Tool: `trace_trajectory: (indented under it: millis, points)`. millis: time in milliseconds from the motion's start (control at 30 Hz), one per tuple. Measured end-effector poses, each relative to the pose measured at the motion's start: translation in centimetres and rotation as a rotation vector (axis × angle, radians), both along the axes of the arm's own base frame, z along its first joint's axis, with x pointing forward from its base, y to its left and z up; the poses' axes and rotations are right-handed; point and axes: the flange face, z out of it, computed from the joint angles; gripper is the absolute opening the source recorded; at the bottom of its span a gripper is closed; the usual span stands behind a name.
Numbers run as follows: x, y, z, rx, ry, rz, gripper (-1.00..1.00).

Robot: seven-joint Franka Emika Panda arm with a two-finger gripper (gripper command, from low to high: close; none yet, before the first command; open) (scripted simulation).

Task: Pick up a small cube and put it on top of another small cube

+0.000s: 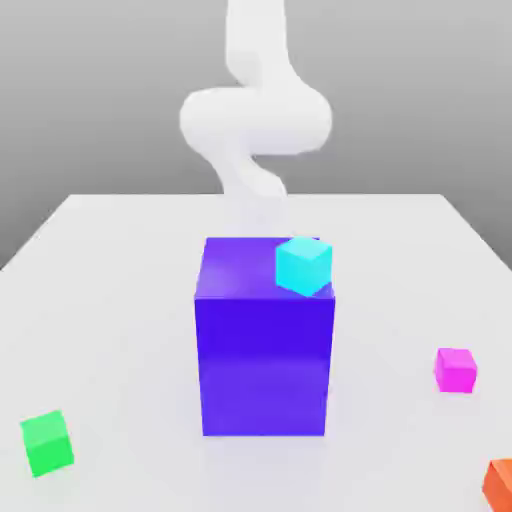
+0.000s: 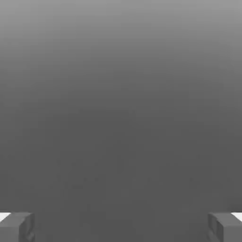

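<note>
The small magenta cube (image 1: 455, 369) rests on the white table (image 1: 120, 260) toward the exterior view's right, apart from everything else. My white arm (image 1: 255, 120) rises behind the big blue-purple block (image 1: 265, 350). In the hand view my gripper (image 2: 121, 228) is open, its grey fingertips (image 2: 16, 227) standing far apart with only a grey background between them.
The big blue-purple block stands mid-table with a cyan cube (image 1: 303, 265) at its top right corner. A green cube (image 1: 47, 443) lies at the front left. An orange-red cube (image 1: 499, 485) sits at the front right edge of the picture.
</note>
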Motion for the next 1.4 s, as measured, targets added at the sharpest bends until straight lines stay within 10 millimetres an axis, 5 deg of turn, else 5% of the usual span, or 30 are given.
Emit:
trace_trajectory:
  millis: [167,333,467,600,700,800,933,967,1200,1400]
  points:
    - [4.1,7.8,-10.6,-0.103,0.148,0.28,0.0]
    - [3.9,15.7,-21.6,-0.213,0.279,0.56,0.0]
    - [1.0,21.1,-30.2,-0.308,0.375,0.787,0.0]
    - [-4.4,25.7,-38.5,-0.416,0.462,1.035,0.0]
    - [-8.9,27.2,-44.3,-0.496,0.527,1.205,0.0]
    - [-10.6,27.2,-48.4,-0.528,0.559,1.268,0.0]
    - [-10.9,27.2,-52.7,-0.531,0.563,1.276,0.0]
    - [-10.9,27.1,-53.4,-0.531,0.564,1.277,-1.0]
    - [-10.9,27.1,-53.4,-0.532,0.565,1.277,-1.0]
    - [-10.8,27.2,-47.9,-0.53,0.562,1.275,-1.0]
